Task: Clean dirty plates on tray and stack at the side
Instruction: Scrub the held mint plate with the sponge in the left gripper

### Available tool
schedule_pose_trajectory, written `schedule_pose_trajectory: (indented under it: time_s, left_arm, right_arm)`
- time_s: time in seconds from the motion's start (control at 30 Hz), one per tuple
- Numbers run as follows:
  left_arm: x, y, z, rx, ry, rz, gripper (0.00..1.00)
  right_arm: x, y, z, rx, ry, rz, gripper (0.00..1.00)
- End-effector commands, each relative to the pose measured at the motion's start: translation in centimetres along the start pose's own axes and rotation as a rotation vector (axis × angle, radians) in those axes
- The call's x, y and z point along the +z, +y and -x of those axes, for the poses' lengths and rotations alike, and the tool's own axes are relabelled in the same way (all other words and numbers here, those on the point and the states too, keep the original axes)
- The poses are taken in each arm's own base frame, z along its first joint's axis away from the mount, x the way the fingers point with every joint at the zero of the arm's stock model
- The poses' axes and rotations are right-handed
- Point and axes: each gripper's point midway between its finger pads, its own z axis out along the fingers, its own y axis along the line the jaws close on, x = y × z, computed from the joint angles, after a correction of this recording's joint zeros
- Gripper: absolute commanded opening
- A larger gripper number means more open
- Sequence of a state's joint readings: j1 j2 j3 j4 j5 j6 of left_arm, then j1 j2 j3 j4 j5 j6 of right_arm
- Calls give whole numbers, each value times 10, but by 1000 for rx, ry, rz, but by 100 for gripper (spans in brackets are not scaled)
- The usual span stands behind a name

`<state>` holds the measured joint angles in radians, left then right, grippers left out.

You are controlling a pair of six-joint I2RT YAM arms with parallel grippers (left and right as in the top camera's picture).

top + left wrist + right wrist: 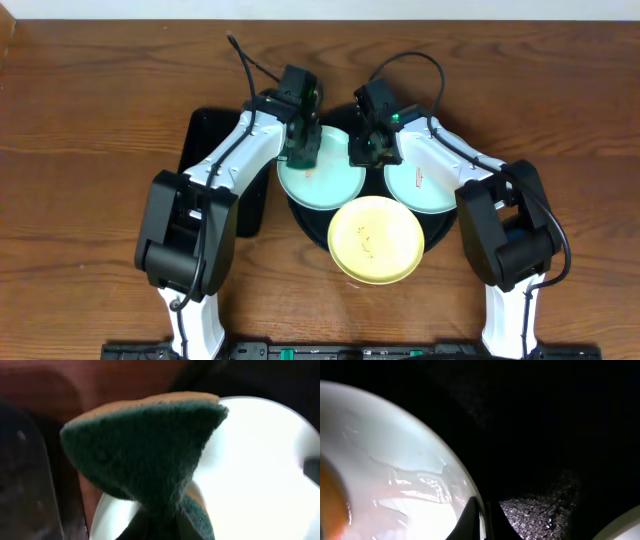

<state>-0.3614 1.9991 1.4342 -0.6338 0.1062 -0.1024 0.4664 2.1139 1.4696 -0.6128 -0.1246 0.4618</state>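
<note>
The left gripper [302, 148] is clamped on a green-faced sponge [145, 450] over the mint plate [325, 185] on the left side of the tray [308, 222]. The right gripper [481, 516] pinches that plate's rim. The second mint plate [425, 185] lies on the tray's right side, and the yellow plate [376, 238] lies at its front.

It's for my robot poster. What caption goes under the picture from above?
On the tray, the left gripper holds a sponge over a mint plate; the right gripper holds its rim.
</note>
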Motion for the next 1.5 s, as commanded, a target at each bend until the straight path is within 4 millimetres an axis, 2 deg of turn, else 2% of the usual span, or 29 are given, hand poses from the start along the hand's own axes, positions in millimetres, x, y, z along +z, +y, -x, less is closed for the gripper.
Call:
schedule_pose_trajectory:
  time_s: [0.0, 0.1, 0.33, 0.4, 0.43, 0.53, 0.67, 0.83, 0.9, 1.07, 1.17, 1.33, 1.4, 1.47]
  left_arm:
    - [11, -23, -39, 29, 154, -160, 8]
    - [9, -36, -36, 38, 144, -233, 8]
    - [10, -40, -20, 36, 80, -253, 8]
    - [13, -28, -17, -18, 71, -175, 7]
    - [16, -10, -19, -92, 71, -58, 7]
    - [14, -4, -30, -111, 109, -7, 7]
    - [7, -9, -50, -94, 199, -3, 7]
    - [1, -44, -65, 43, 265, -198, 7]
    - [0, -48, -63, 52, 258, -220, 8]
    - [6, -51, -35, 72, 138, -226, 7]
    - [10, -36, -16, 66, 57, -125, 8]
    - [8, 17, 12, 4, -75, 191, 7]
    - [3, 35, 17, -15, -105, 303, 8]
    - [0, 44, 15, -14, -101, 355, 7]
  right_arm:
    - [11, -11, -13, 10, 25, -64, 1]
    - [11, -11, -13, 10, 25, -64, 1]
    - [11, -11, -13, 11, 25, -64, 1]
    - [11, -11, -13, 15, 24, -64, 1]
    - [11, -11, -13, 15, 24, -64, 1]
    - [11, -11, -13, 17, 24, -64, 1]
    - [11, -11, -13, 17, 24, -64, 1]
    - [11, -11, -13, 17, 23, -63, 1]
    - [11, -11, -13, 17, 23, -63, 1]
    - [11, -11, -13, 17, 24, -64, 1]
    - [11, -11, -13, 17, 25, -64, 1]
    - [11, -11, -13, 17, 24, -64, 1]
    - [11, -11, -13, 17, 24, -64, 1]
    - [11, -11, -13, 17, 24, -64, 1]
